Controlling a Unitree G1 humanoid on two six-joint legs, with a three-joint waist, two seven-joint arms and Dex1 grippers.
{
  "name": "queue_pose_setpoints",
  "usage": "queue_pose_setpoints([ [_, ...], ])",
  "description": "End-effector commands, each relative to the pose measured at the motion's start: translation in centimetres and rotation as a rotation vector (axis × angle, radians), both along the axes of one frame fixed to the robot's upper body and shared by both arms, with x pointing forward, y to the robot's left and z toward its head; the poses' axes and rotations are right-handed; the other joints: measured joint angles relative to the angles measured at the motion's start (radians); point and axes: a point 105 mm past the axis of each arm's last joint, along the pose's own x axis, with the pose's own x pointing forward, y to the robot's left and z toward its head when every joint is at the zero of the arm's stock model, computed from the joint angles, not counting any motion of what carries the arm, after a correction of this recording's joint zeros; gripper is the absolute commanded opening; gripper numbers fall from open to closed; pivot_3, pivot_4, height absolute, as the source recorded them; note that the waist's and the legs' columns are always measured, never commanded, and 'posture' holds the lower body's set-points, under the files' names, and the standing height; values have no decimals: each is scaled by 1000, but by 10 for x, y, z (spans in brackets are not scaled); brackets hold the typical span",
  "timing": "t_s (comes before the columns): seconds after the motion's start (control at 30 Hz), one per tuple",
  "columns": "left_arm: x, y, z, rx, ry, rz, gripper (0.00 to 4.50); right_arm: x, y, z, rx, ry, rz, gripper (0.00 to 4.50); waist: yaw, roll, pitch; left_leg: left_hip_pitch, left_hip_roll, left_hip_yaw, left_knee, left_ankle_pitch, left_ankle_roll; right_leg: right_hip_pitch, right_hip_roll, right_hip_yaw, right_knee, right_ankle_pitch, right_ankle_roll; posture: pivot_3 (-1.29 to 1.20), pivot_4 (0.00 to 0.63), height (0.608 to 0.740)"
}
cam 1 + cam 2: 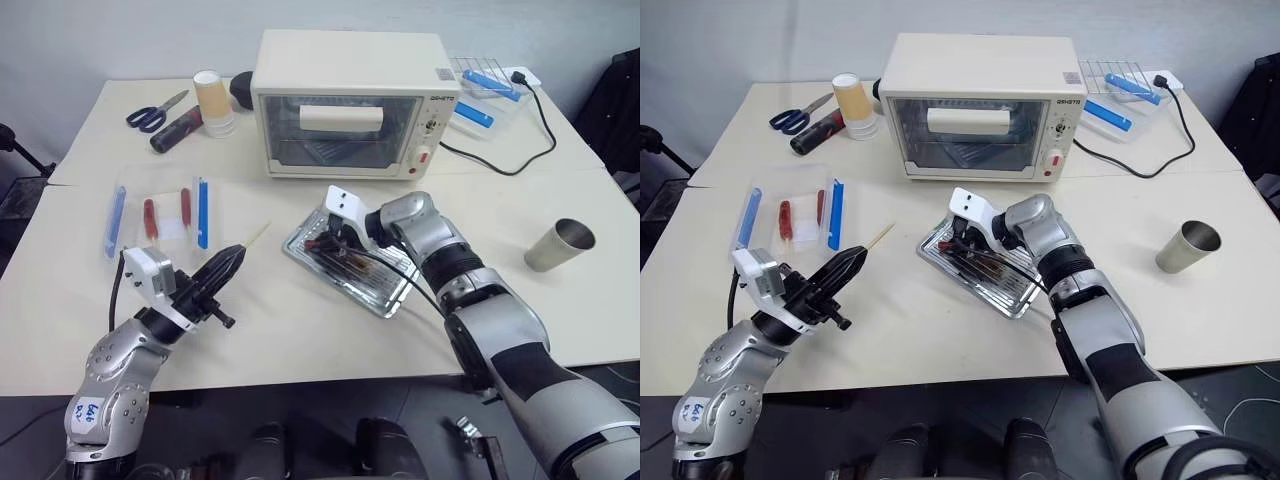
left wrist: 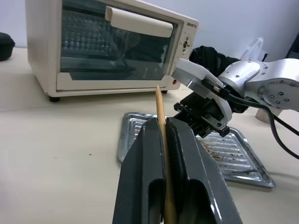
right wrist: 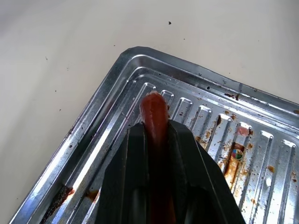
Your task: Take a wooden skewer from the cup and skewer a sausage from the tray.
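Observation:
My left gripper (image 1: 236, 254) is shut on the wooden skewer (image 2: 161, 122), a thin pale stick whose tip (image 1: 262, 231) pokes out toward the tray. Over the silver ridged tray (image 1: 385, 295), stained with brown grease, my right gripper (image 1: 322, 240) is shut on the reddish-brown sausage (image 3: 154, 114). The sausage's rounded end sticks out past the black fingers (image 3: 133, 154), just above the tray's ridged bottom (image 3: 261, 154). At the right of the table stands the steel cup (image 1: 560, 246), well away from both grippers.
A cream toaster oven (image 1: 350, 105) stands behind the tray. A clear box (image 1: 160, 215) with blue and red sticks lies at the left. Scissors (image 1: 152, 113), a yellowish-orange cup (image 1: 212, 98) and a black cable (image 1: 520, 150) are at the back.

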Motion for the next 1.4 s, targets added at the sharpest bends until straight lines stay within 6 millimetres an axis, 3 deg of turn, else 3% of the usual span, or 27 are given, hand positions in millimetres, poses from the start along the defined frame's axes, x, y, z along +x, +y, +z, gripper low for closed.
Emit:
queue_pose_setpoints([
  [0.03, -3, 1, 2, 61, -14, -34, 0, -10, -4, 30, 63, -81, 101, 250, 2, 0, 0, 0, 0, 0, 0, 0, 0, 0, 0, 0, 0, 0, 0, 0, 150, 740],
  [0.2, -17, -9, -12, 304, 11, -269, 0, -48, -30, 56, 32, -173, 281, 250, 5, 0, 0, -1, -1, 1, 0, 0, 0, 0, 0, -1, -1, 0, 0, 0, 150, 740],
  [0.3, -24, -13, -14, 357, 22, -384, 0, -67, -44, 56, -35, -199, 338, 250, 4, 0, 0, -1, -1, 4, -1, 0, 0, 0, 0, -1, -2, 0, 0, 0, 150, 740],
  [0.43, -27, -17, -6, 362, 5, -464, 0, -83, -50, 58, -31, -196, 365, 250, 1, 0, 0, 0, 1, 9, -1, 0, 0, 0, 1, -1, -2, 0, 0, 0, 150, 740],
  [0.73, -26, -34, 0, 331, -16, -533, 0, -91, -47, 52, -48, -182, 366, 250, 6, 0, 0, 0, 1, 10, -1, 0, 0, 0, 0, 0, -1, 0, 0, 0, 150, 740],
  [1.4, -20, -43, -5, 311, -31, -521, 0, -109, -45, 48, -47, -146, 436, 250, 7, 0, 1, 0, 0, 10, 0, 0, 0, 0, 0, 0, -1, 0, 0, 0, 150, 740],
])
